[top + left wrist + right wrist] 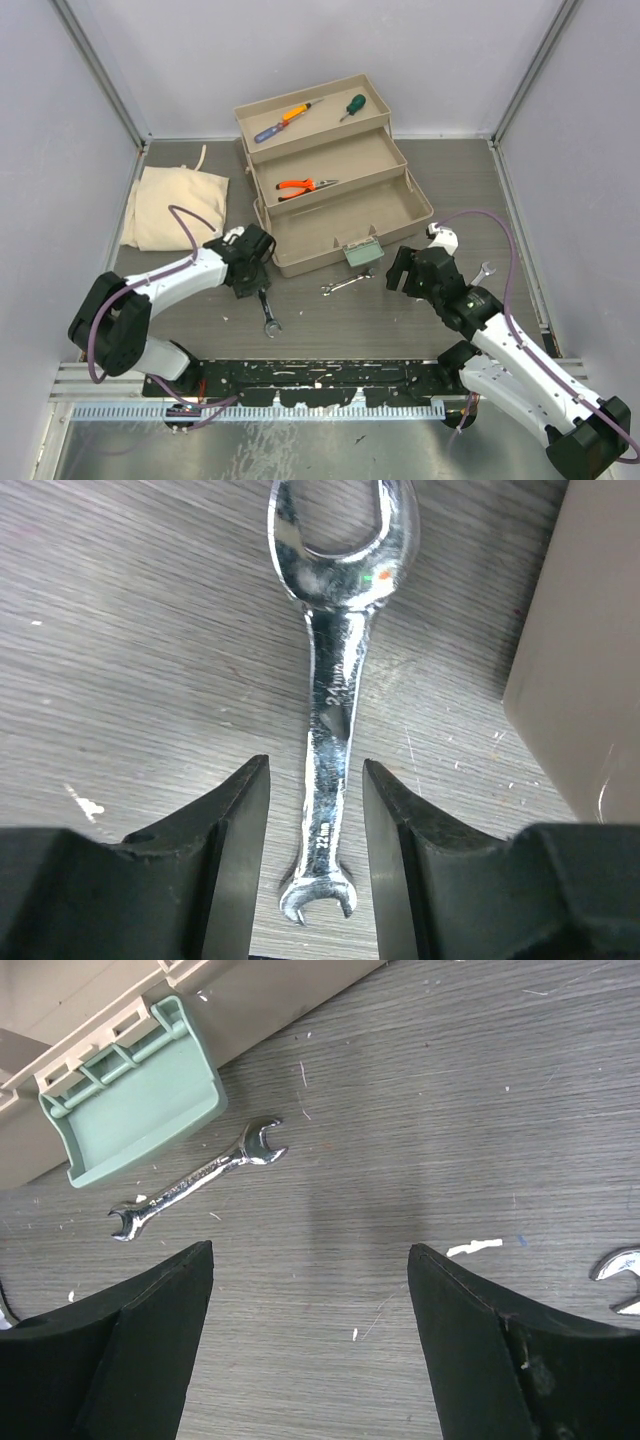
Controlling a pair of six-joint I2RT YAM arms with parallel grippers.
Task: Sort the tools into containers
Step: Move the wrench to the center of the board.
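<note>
left end effector (316, 855) low, jaws slightly parted; right end effector (310, 1345) higher, angled down, jaws spread wide

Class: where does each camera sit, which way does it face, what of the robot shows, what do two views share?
Top external: above and behind, looking down at the toolbox; both arms show.
Left wrist: on that arm, facing down; left hand straddles a wrench.
Right wrist: faces the table; open right hand.
Shared: green latch, top and right.
</note>
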